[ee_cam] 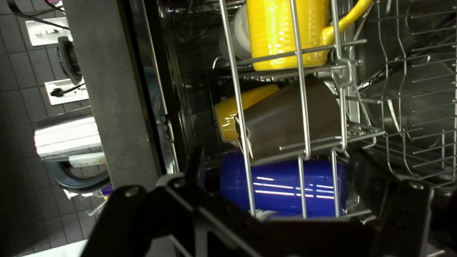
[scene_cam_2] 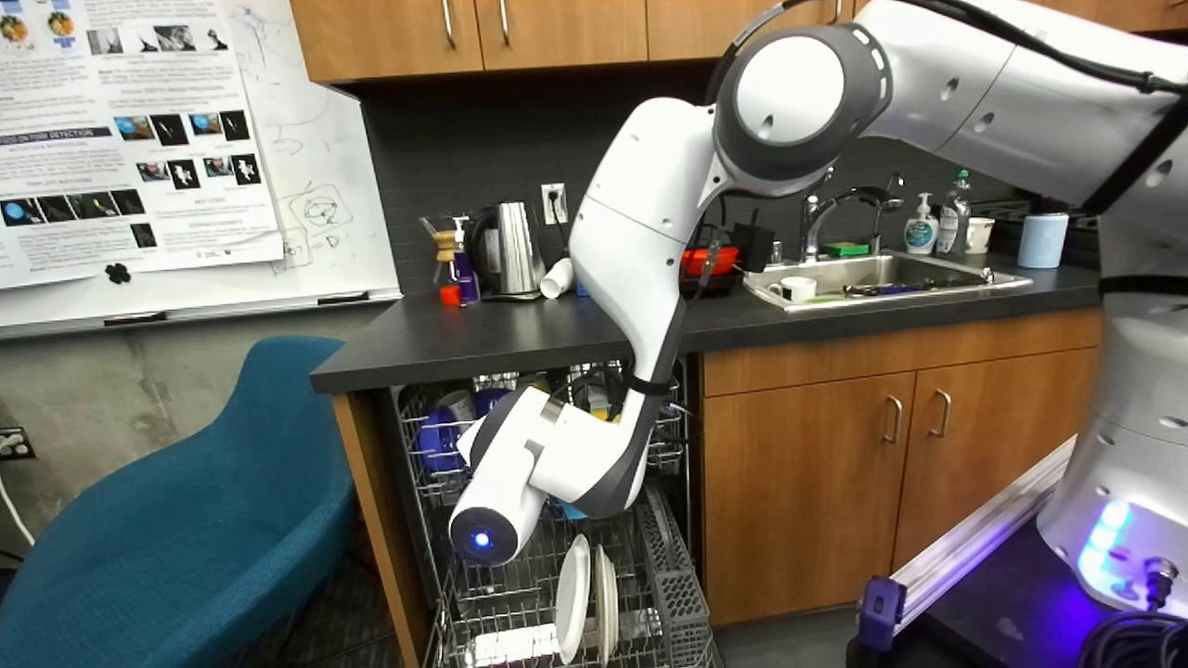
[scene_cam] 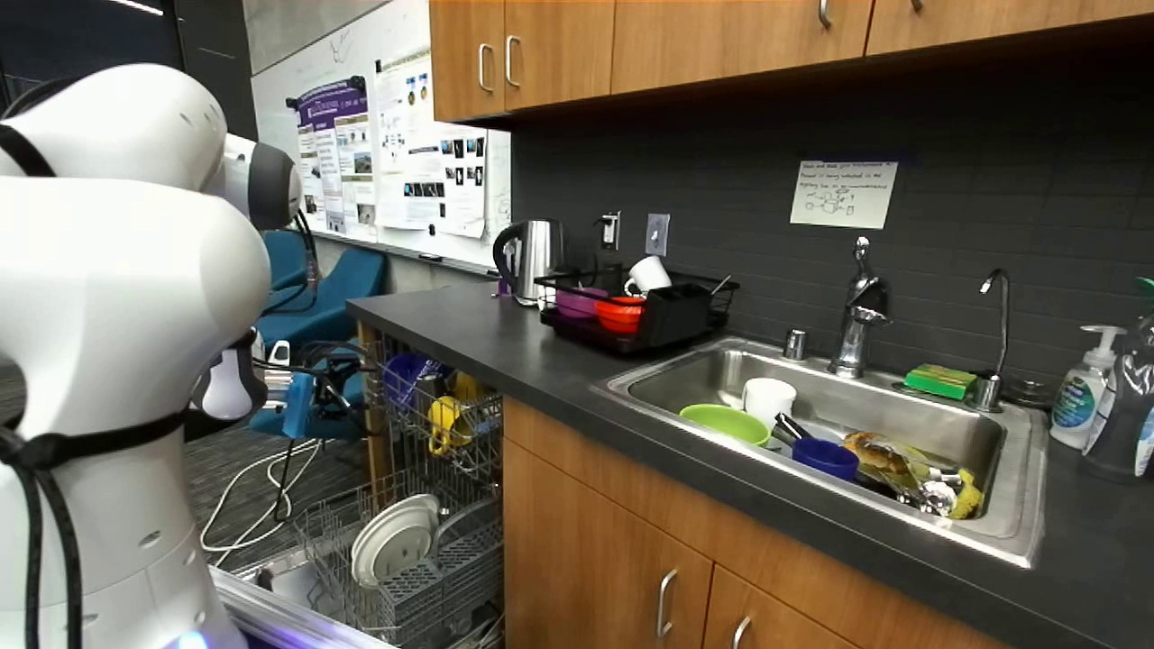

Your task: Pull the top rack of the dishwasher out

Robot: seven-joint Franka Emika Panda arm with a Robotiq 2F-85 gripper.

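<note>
At the far left of the wrist view, well apart from the gripper (ee_cam: 278, 160), we located a steel kettle (ee_cam: 69, 135); nearer the gripper on that side lay the dark countertop (ee_cam: 114, 89). We saw the fingers (ee_cam: 371, 178) spread wide, one to the left and one to the right of the front wires of the top rack (ee_cam: 303, 107); contact we could not judge. We recognised the rack, set in the dishwasher (ee_cam: 189, 53), as a pale-grey grid: three stout wires crossed by thinner tines. Inside it, in the same view, we distinguished a yellow mug (ee_cam: 276, 32) well above the fingertips, a dark brown cup (ee_cam: 284, 121) just above them, and a blue cup (ee_cam: 278, 187) between them. We observed the rack's front facing the gripper; that front's long axis, marked by the stout wires, ran parallel to the countertop's edge, across the line from fingertip to fingertip. To the right of the gripper we found the lower rack (ee_cam: 432, 110). In an exterior view we saw the arm (scene_cam_2: 640, 195) screening part of the top rack, beneath the countertop.
</note>
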